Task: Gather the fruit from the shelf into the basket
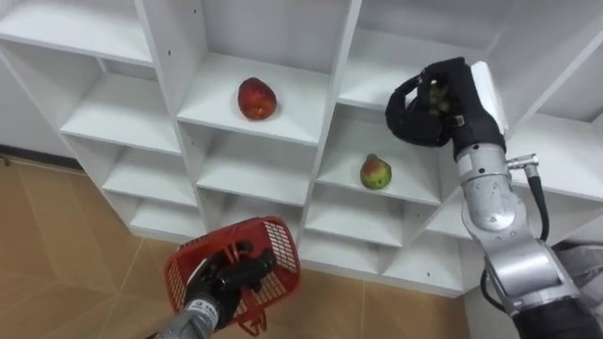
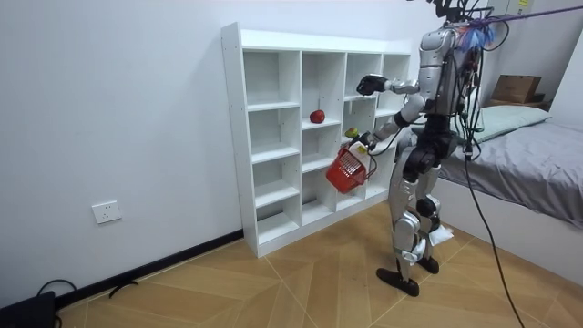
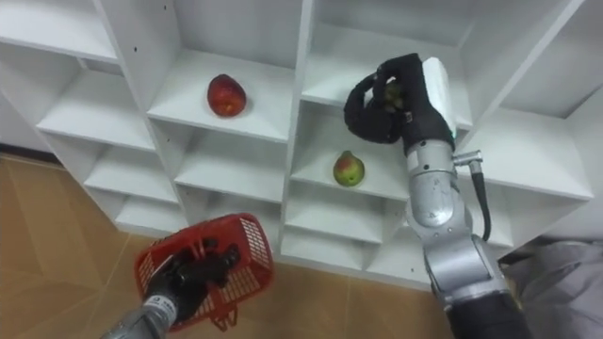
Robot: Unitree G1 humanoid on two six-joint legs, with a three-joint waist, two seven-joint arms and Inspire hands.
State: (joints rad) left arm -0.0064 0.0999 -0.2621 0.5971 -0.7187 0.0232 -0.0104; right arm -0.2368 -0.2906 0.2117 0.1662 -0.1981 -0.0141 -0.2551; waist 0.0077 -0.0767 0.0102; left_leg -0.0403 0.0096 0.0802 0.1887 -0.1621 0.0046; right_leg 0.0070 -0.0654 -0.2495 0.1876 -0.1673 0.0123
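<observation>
Red plastic mesh comes nearest: the basket (image 1: 273, 252) hangs at seven o'clock in the eye views, tipped with its mouth toward the closet; the left hand (image 1: 224, 281) is curled round its handle or rim, I cannot tell which. Higher, at two o'clock, the right hand (image 1: 426, 111) is raised in front of the closet (image 1: 175, 56), its fingers wrapped round a small greenish fruit (image 1: 439, 96), of which little shows between them. Beyond, two more wait on the white shelves: a green fruit (image 1: 375, 172) at seven o'clock from the raised hand, one compartment lower; a red fruit (image 1: 256, 98) at ten o'clock from the green one, in the next column over. In the room view the robot stands upright close before the closet, the basket held low between it and the shelves.

My judgement is that the step in hand is carrying a picked fruit to the basket; the collecting is early, with two left on the shelves. The next move calls for lowering the right hand toward seven o'clock until it is over the basket's mouth, levelling the basket so nothing rolls out, then loosening the fingers.
</observation>
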